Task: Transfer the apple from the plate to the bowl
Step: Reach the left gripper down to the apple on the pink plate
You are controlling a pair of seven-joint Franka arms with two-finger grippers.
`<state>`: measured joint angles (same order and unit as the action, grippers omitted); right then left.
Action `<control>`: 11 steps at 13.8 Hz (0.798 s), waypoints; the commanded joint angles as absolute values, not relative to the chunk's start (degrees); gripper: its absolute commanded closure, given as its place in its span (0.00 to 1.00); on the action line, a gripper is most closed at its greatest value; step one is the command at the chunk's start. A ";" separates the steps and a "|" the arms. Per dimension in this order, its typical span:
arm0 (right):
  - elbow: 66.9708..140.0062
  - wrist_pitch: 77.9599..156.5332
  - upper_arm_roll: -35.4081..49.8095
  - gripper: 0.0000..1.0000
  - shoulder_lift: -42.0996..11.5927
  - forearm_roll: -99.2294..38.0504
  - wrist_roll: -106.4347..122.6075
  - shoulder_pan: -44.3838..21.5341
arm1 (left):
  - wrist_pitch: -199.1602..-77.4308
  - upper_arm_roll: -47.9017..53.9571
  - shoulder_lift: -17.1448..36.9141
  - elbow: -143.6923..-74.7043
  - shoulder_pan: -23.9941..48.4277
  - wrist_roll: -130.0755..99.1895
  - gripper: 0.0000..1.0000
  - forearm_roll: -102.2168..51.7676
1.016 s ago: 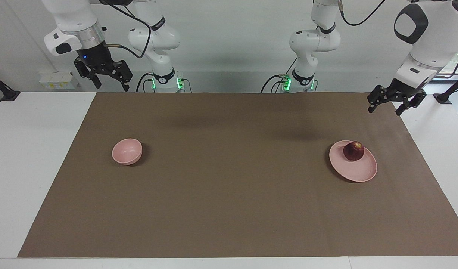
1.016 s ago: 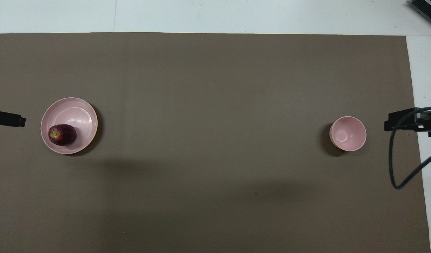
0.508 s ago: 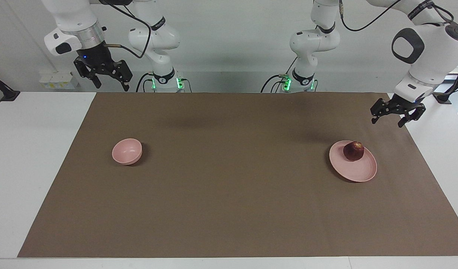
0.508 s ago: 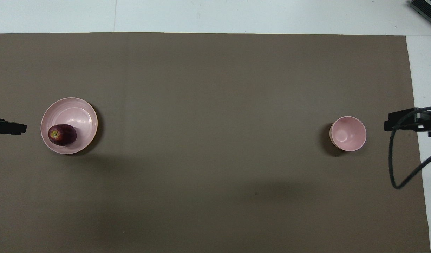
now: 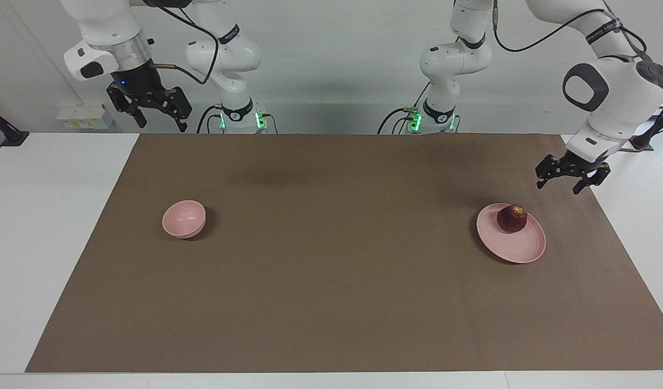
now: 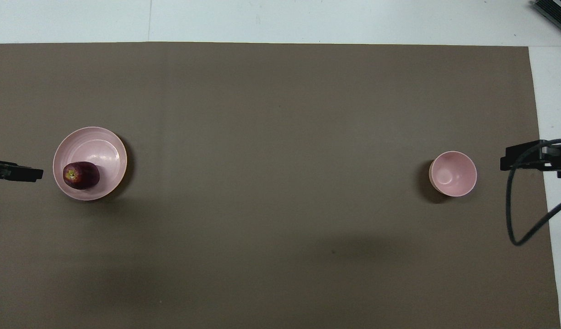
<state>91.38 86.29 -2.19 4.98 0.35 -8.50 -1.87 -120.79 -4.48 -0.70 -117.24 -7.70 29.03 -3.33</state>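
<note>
Apple [image 5: 512, 218] sits on the plate [image 5: 520, 249] toward the left arm's end of the brown mat [image 5: 331, 259]; no readable writing. Left gripper [image 5: 559, 182] hangs over the mat's edge beside the plate, fingers spread, empty. Right gripper [image 5: 157, 120] waits raised, spread, empty. Bowl [image 5: 183, 219] stands well apart.

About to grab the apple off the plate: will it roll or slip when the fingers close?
The apple is round and sits off-centre on the shallow plate, so a nudge would probably roll it toward the low rim. Its skin looks smooth, possibly slippery. It looks firm, so the open left gripper can likely squeeze it.
</note>
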 commanded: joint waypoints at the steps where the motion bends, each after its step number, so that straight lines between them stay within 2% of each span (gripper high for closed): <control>1: 92.37 87.01 -1.93 0.00 5.89 0.00 -7.12 -1.05 | -126.81 -4.48 -1.14 -122.42 -6.68 28.92 0.00 -4.83; 8: 92.37 87.01 -1.93 0.00 5.89 0.00 -7.12 -1.14 | -134.99 -4.48 3.42 -124.27 -1.58 20.57 0.00 -4.83; 11: 92.37 87.01 -1.93 0.00 5.89 0.00 -7.12 -1.06 | -142.01 -4.48 4.48 -128.57 -1.58 20.65 0.00 -4.83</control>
